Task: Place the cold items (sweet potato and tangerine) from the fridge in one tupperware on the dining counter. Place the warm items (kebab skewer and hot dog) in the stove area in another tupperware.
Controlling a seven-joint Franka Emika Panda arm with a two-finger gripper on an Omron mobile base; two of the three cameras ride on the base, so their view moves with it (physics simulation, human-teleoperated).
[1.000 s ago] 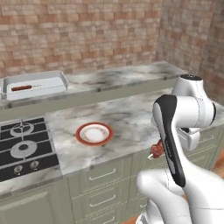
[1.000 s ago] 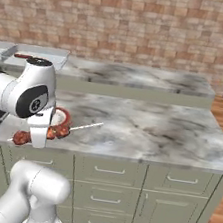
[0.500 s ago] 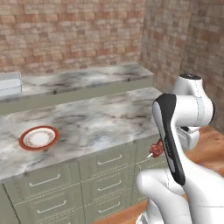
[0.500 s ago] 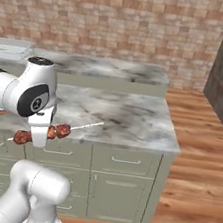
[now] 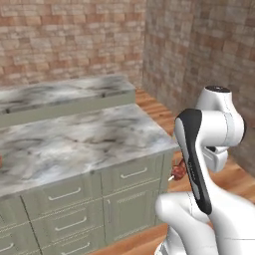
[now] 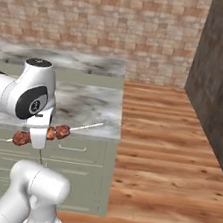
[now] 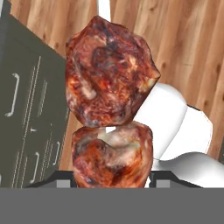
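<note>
Status for you: the kebab skewer (image 6: pixel 42 134) is off the stove area and in the gripper (image 6: pixel 38 137), carried in the air, not yet in any tupperware. You have no tupperware, stove, fridge, sweet potato, tangerine or hot dog in these frames, so you cannot tell how those parts of the task stand. Judging from what shows, you are mid-transport on the warm-item half, with the drop-off still to do and possibly the rest as well.

Pincer state: pinching the skewer. In the right base view the white finger block sits across the row of meat chunks, with chunks sticking out on both sides and the thin stick pointing off toward the counter edge. In the hand view the meat (image 7: pixel 110 74) fills the space right in front of the camera (the fingertips themselves are hidden behind the lower chunk, so you cannot see the contact line).

Pose: the arm is folded tight against the robot's body, elbow high, the hand tucked in front of the cabinet drawers (image 5: pixel 130 174), at or above the level of the marbled counter (image 5: pixel 74 142) top. The skewer lies roughly level, just beside the cabinet front, clear of the counter. Wooden floor (image 6: pixel 162 156) lies open to the robot's right.
</note>
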